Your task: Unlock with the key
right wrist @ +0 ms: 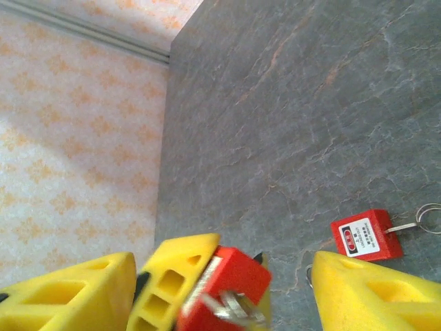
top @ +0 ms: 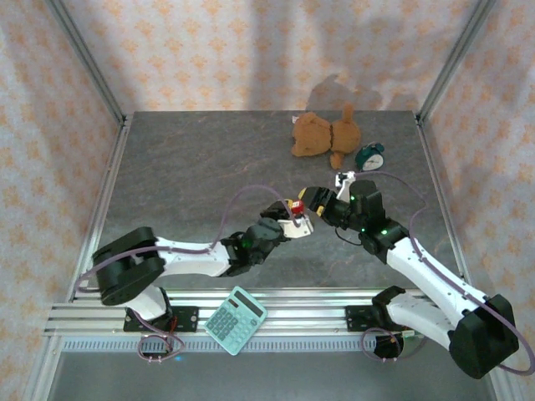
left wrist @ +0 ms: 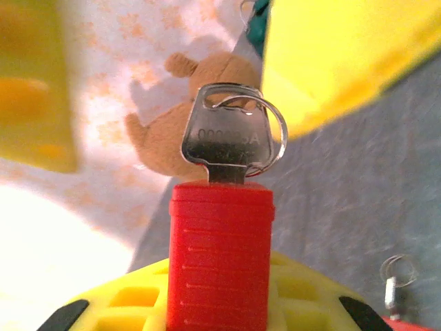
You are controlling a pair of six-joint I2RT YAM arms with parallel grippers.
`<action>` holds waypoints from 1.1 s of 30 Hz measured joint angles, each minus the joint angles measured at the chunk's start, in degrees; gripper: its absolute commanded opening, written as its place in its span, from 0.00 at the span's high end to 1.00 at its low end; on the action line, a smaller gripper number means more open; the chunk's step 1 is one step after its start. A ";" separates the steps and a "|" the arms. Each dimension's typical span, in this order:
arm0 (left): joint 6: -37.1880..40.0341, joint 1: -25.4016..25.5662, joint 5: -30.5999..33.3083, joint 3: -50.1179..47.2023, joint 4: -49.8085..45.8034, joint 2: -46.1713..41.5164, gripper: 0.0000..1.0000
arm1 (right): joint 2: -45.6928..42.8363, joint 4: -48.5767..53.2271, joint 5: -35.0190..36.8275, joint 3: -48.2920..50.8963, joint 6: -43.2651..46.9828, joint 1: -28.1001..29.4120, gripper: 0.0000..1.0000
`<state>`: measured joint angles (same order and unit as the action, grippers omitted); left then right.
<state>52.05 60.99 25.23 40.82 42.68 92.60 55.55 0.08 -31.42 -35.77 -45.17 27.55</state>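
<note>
A red padlock (left wrist: 220, 262) stands upright between the yellow fingers (left wrist: 117, 307) of my left gripper (top: 292, 224), which is shut on its body. A silver key (left wrist: 224, 138) with a wire ring sticks out of the padlock's top. My right gripper (top: 316, 199) is open just beyond it, one yellow finger (right wrist: 69, 296) on each side of the key end without touching it. In the right wrist view the held padlock (right wrist: 238, 272) and its key (right wrist: 238, 308) sit between those spread fingers, slightly blurred.
A second red padlock (right wrist: 365, 236) with a key ring (right wrist: 431, 219) lies on the grey tabletop (top: 201, 167) nearby. A brown teddy bear (top: 322, 134) and a teal alarm clock (top: 369, 157) are at the back right. A teal calculator (top: 236, 320) rests on the front rail.
</note>
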 measured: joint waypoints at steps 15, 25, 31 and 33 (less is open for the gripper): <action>26.45 3.15 12.87 1.09 32.89 14.86 0.92 | 2.16 -2.29 -0.09 1.60 -2.89 -0.70 0.38; 28.04 3.17 13.70 2.38 34.73 16.37 0.87 | 3.76 -6.19 -2.16 2.27 -4.20 -0.72 0.79; 27.04 3.74 14.93 2.82 35.60 17.03 0.25 | 3.34 -6.08 -2.03 2.36 -3.67 -1.51 0.83; 25.16 3.91 15.56 0.13 35.50 14.53 0.19 | 2.40 -5.46 -1.73 2.36 -2.82 -3.04 0.84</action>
<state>77.21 64.90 40.80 40.95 78.17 107.13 57.95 -5.39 -33.15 -33.41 -47.99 24.51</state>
